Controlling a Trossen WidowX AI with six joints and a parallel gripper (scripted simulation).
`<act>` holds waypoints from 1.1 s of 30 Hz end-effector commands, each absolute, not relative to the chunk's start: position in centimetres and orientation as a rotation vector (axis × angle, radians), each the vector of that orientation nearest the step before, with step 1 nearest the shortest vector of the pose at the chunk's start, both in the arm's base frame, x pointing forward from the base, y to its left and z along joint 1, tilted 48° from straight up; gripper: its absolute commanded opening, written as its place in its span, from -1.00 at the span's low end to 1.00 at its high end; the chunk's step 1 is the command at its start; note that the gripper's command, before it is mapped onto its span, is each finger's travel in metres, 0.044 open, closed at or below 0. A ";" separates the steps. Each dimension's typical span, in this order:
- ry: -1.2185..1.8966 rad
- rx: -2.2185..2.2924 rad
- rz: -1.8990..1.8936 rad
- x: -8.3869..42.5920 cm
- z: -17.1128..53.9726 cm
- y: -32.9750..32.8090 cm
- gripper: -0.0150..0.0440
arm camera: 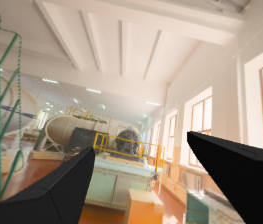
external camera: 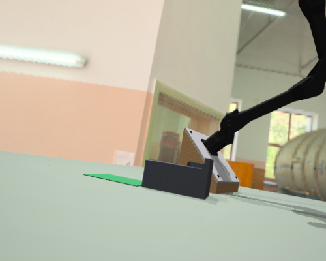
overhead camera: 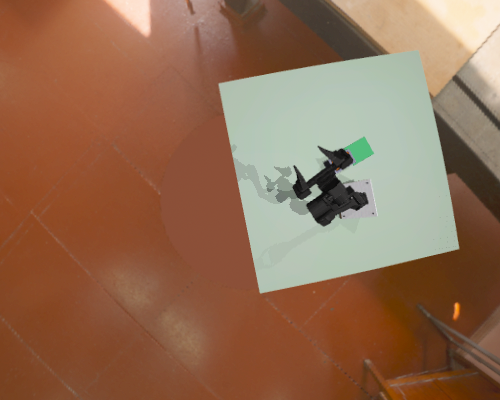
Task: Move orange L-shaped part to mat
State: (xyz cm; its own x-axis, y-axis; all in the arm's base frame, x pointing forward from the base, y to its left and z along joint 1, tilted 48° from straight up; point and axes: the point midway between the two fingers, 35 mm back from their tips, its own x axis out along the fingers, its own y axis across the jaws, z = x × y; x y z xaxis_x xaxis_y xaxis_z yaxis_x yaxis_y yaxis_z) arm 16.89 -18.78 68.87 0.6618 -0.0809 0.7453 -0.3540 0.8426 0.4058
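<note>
My gripper [overhead camera: 307,157] [arm camera: 140,143] is open, with its two black fingers wide apart and nothing between them. It is raised high and lies outside the exterior view. The dark grey tray [external camera: 175,177] stands on the table, with its high side wall towards the exterior camera. In the top view the arm covers most of the tray. The green mat [overhead camera: 362,149] [external camera: 124,180] lies flat right beside the tray and is bare. Small orange specks show beside the gripper body in the top view; the orange part itself cannot be made out.
The arm is mounted on a sloping light plate [overhead camera: 372,210] [external camera: 195,137] on a wooden wedge, which stands close to the tray. The pale green table [overhead camera: 284,110] [external camera: 87,222] carries them all. The wrist view shows only the hall, with none of the work area.
</note>
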 end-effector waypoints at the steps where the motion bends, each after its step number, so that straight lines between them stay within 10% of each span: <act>1: -0.840 0.568 0.156 17.1 68.7 -19.0 0.78; 9: -0.586 0.680 -0.076 25.1 59.2 -25.0 0.12; 22: 0.262 0.640 -0.152 35.5 33.0 -22.0 0.12; 33: 1.001 0.485 0.326 30.1 14.5 -7.3 0.12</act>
